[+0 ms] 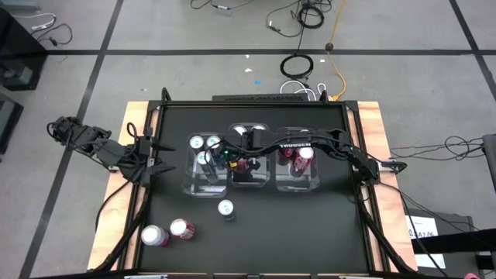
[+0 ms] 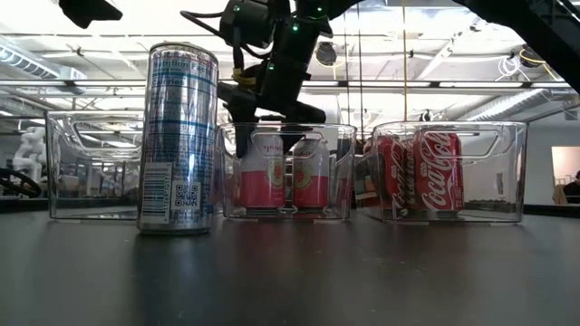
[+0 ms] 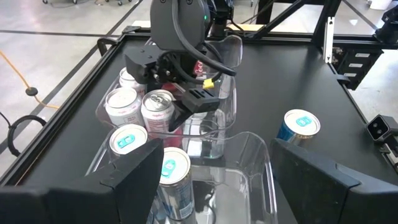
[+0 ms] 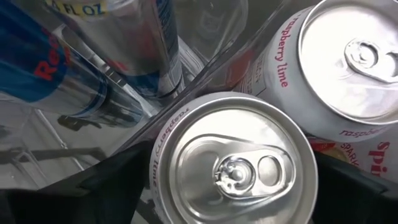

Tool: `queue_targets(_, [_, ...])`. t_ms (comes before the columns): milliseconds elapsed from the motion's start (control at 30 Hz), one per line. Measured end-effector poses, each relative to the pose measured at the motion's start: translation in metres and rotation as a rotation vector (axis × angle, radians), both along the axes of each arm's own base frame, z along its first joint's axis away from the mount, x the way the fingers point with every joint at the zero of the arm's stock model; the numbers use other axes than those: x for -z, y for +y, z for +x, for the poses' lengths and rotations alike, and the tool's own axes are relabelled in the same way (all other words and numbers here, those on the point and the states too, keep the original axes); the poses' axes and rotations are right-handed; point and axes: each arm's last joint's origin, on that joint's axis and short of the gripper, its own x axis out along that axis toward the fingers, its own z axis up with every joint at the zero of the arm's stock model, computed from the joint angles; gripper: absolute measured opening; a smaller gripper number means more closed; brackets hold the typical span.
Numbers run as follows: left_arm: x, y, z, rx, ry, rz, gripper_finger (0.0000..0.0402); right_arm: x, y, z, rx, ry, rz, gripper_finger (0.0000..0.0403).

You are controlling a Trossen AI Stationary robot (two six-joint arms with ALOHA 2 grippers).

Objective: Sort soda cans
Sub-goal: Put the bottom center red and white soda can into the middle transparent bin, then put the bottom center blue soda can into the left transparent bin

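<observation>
1. Left gripper [image 1: 159, 160]: fingers spread and holding nothing, at the table's 9 o'clock edge, just beside the left bin [image 1: 188, 184].
2. Two loose cans [image 1: 167, 232]: at 7 o'clock, touching or nearly so. They seem to stand upright.
3. Teal can [image 1: 225, 208]: alone at 6 o'clock, well apart from the bins. Its long axis is vertical and its silver top faces up.
4. Right gripper [image 1: 236, 157]: over the middle bin [image 2: 340, 172] at table centre, directly above a raspberry-lime can [image 4: 233, 165]. Whether it is clamped or free cannot be told.
5. Handling (judged): the thin aluminium wall is smooth and likely slick, and it dents under a hard squeeze. The best hold is probably across the diameter, at or above mid-height.
6. Red cola cans [image 2: 421, 172]: upright in the right bin [image 2: 507, 172], at 3 o'clock of centre.
</observation>
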Motion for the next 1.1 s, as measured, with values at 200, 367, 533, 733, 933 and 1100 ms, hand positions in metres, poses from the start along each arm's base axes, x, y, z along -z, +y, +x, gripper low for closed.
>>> queue_targets(200, [0.000, 0.000, 0.000, 0.000, 0.000, 0.000, 0.0304, -0.006, 0.001, -0.004, 0.007, 0.005, 0.008, 0.0398])
queue_targets(367, [0.000, 0.000, 0.000, 0.000, 0.000, 0.000, 0.0304, -0.032, 0.001, -0.014, 0.008, -0.031, 0.006, 0.0393])
queue_targets(533, [0.000, 0.000, 0.000, 0.000, 0.000, 0.000, 0.0304, -0.072, 0.005, -0.030, 0.031, -0.130, 0.015, 0.0394])
queue_targets(733, [0.000, 0.000, 0.000, 0.000, 0.000, 0.001, 0.0304, -0.114, 0.027, -0.053, 0.075, -0.241, 0.073, 0.0393])
queue_targets(933, [0.000, 0.000, 0.000, 0.000, -0.001, 0.000, 0.0304, -0.130, 0.068, -0.064, 0.032, -0.297, 0.113, 0.0393])
queue_targets(1100, [0.000, 0.000, 0.000, 0.000, -0.001, 0.001, 0.0304, -0.124, 0.104, -0.070, 0.015, -0.251, 0.162, 0.0393])
